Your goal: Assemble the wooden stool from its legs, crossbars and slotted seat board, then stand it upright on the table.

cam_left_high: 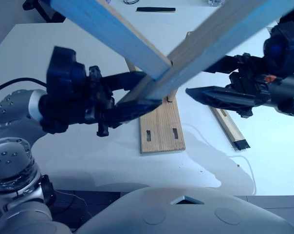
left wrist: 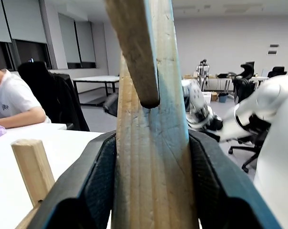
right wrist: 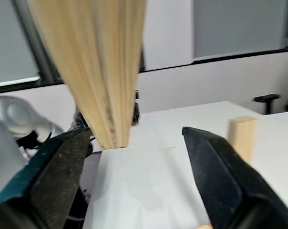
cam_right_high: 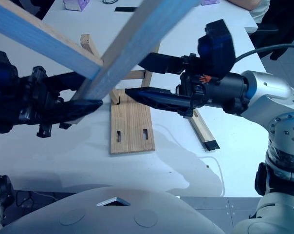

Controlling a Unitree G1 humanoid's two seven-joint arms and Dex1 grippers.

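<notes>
Slotted seat board [cam_left_high: 161, 126] lies flat on the white table [cam_left_high: 88, 165], with a loose wooden bar [cam_left_high: 229, 126] just beside it on the right. Above the board, the left gripper [cam_left_high: 142, 91] pinches the lower end of a wooden leg [cam_left_high: 210, 46] joined at an angle to a second leg [cam_left_high: 108, 29], while the right gripper [cam_right_high: 135, 74] hovers near them with its jaws spread apart. Behind the table is an office room with desks [left wrist: 94, 80] and wheeled chairs [left wrist: 241, 78].

No text, label, number or sign can be read on the wooden plank [left wrist: 151, 181], the slotted seat board [cam_left_high: 161, 124], the white table [cam_left_high: 79, 156] or anything else shown.
</notes>
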